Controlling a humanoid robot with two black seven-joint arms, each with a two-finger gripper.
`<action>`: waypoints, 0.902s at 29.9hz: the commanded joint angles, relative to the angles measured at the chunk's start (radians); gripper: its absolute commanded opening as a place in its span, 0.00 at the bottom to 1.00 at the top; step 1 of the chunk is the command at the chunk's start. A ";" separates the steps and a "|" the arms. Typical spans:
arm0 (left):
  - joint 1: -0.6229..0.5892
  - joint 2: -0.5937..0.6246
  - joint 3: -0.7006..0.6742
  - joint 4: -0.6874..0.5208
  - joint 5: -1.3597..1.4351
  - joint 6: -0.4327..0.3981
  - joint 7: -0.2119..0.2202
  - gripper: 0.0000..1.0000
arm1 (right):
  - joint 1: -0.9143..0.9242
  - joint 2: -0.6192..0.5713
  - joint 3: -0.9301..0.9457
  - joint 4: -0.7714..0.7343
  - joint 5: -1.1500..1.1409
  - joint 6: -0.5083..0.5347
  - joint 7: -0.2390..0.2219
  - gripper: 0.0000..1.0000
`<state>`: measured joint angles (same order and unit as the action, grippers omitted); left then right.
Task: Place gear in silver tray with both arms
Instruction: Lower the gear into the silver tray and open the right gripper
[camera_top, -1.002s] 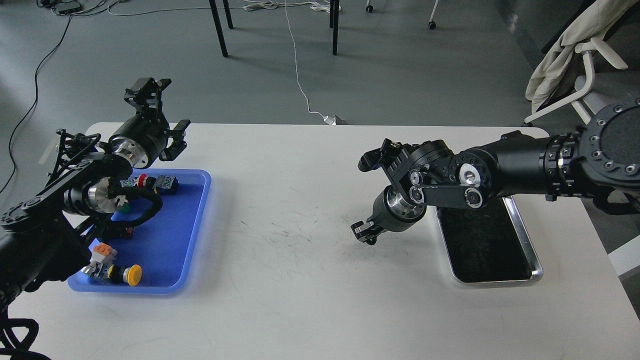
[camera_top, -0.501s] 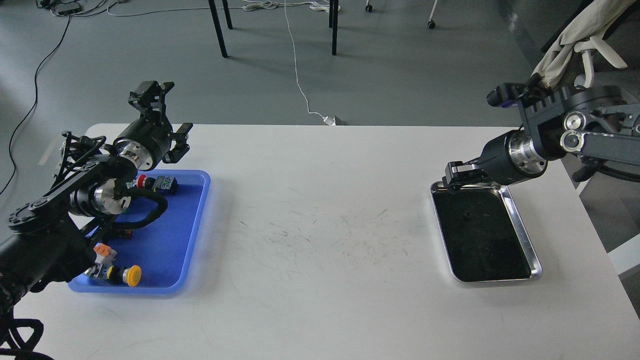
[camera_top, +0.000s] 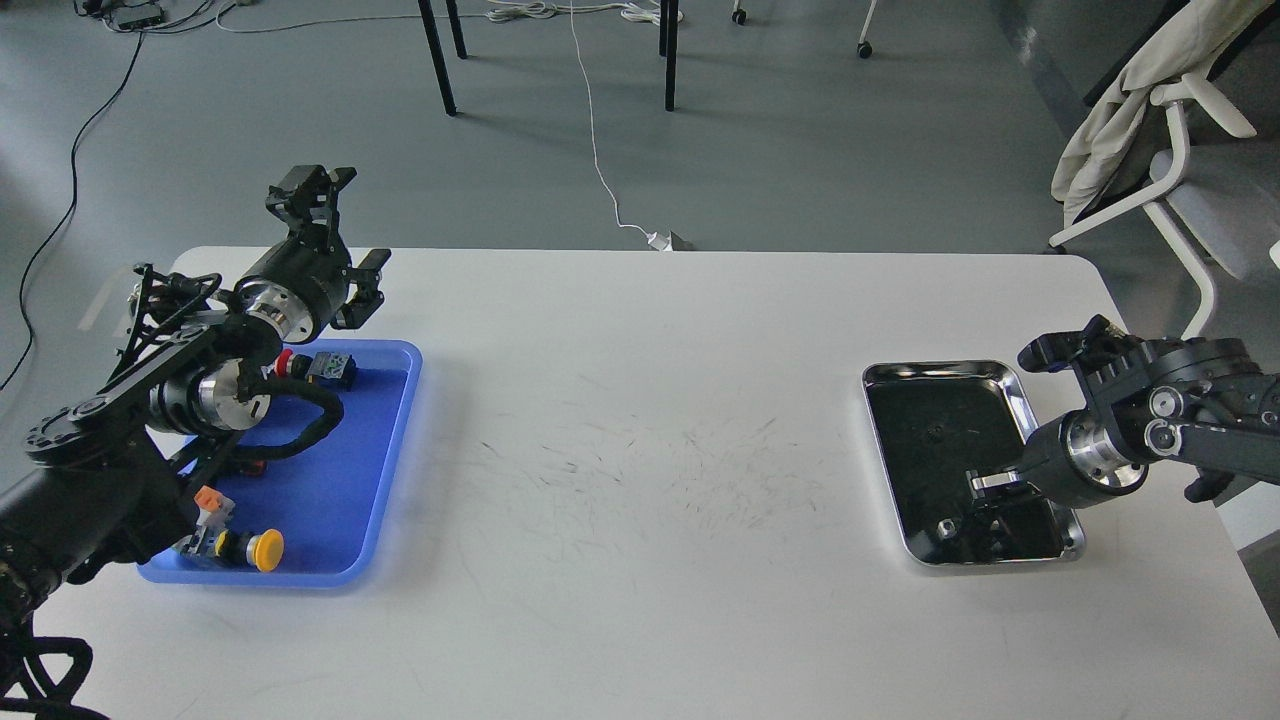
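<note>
Gear (camera_top: 933, 431) lies in silver tray (camera_top: 1020, 385), left of right hand (camera_top: 985, 495); finger spread unclear.

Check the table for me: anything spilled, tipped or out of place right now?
Nothing stands out. The silver tray lies flat near the right edge, with the right gripper low over its near end. The blue tray holds its parts inside its rim. The tabletop shows only scuff marks.

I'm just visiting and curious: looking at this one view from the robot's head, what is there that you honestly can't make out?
- Right gripper, head view: seen dark over the silver tray; open or shut, cannot tell.
- Small speck on the tray's bottom: too small to identify.
- Parts in the blue tray: several hidden behind the left arm.
- Chair: cut off by the right edge.
</note>
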<state>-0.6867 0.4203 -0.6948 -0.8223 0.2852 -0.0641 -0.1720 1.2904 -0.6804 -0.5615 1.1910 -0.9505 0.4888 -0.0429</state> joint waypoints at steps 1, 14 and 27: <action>-0.004 0.002 0.000 0.000 0.000 0.001 0.000 0.98 | -0.016 0.007 0.021 -0.011 -0.001 0.000 0.000 0.02; -0.004 0.002 0.000 -0.001 0.000 0.004 0.000 0.98 | -0.002 0.009 0.051 -0.011 0.001 0.000 0.000 0.02; -0.005 0.003 0.000 0.000 0.002 0.003 0.002 0.98 | 0.004 0.009 0.066 -0.013 0.009 0.000 0.000 0.84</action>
<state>-0.6917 0.4224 -0.6941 -0.8224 0.2862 -0.0613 -0.1705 1.2932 -0.6704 -0.5081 1.1797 -0.9469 0.4887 -0.0430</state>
